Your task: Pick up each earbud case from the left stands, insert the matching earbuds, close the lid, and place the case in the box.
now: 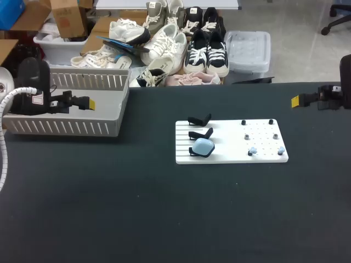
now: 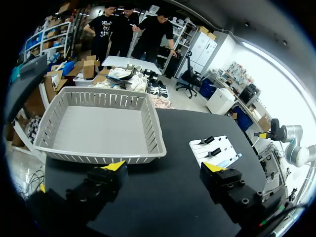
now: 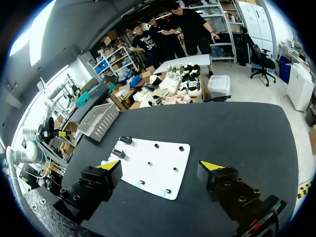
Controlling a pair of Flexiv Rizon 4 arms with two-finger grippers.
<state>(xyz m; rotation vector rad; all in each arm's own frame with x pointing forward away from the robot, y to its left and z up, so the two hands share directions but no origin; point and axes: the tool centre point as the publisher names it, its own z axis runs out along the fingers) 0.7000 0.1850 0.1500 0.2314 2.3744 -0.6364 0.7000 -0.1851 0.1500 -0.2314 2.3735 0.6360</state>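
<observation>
Left tool (image 2: 165, 167) and right tool (image 3: 160, 165) both hang spread and empty, well apart from the work. A pale blue rounded earbud case (image 1: 203, 147) leans in a black stand (image 1: 193, 152) at 8 o'clock on the flat white board (image 1: 225, 138), likely propped for an easy pinch. Matching pale blue earbuds (image 1: 253, 149) sit at 4 o'clock. The grey slatted plastic box (image 1: 66, 127) lies toward 10 o'clock, by the left tool.

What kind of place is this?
Most likely a robot test lab: a left gripper and right gripper with yellow tips hang above a dark table, which holds a white stand board with a blue earbud case and a grey basket.
</observation>
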